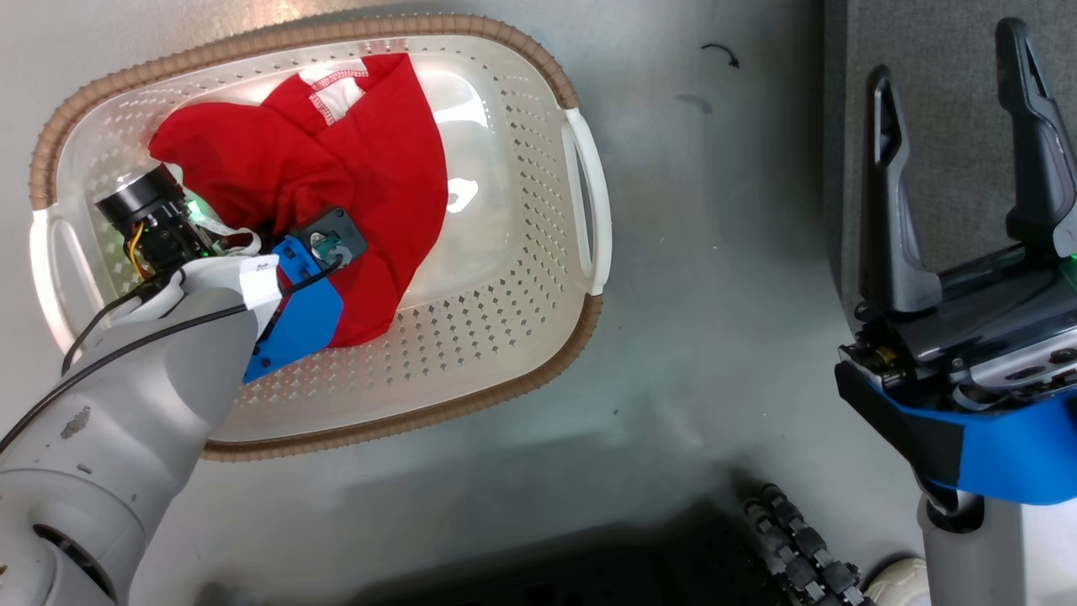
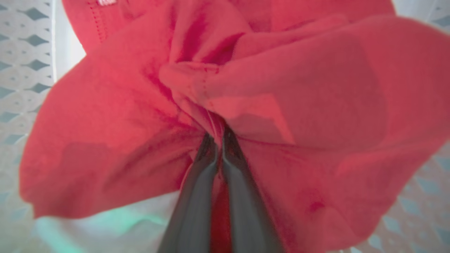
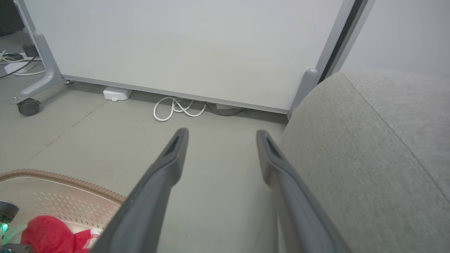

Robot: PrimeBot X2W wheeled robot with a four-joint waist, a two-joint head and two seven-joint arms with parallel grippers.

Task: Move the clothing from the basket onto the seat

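Observation:
Red clothing with white trim (image 1: 353, 160) lies bunched in the cream perforated basket (image 1: 505, 337) on the floor. My left arm reaches down into the basket, and in the left wrist view its gripper (image 2: 218, 140) is shut on a pinched fold of the red cloth (image 2: 299, 95). No lettering shows on the cloth. My right gripper (image 1: 955, 84) hangs open and empty at the right, over the edge of the grey seat (image 1: 942, 168). In the right wrist view the open gripper (image 3: 221, 135) points over the floor, with the seat (image 3: 369, 147) beside it and the clothing (image 3: 49, 235) low left.
A pale wheeled partition panel (image 3: 182, 49) stands behind, with a white cable (image 3: 175, 109) and a white box (image 3: 117, 93) on the floor at its foot. Bare grey floor (image 1: 715, 252) separates basket and seat. The robot's dark base (image 1: 673, 555) lies at the bottom.

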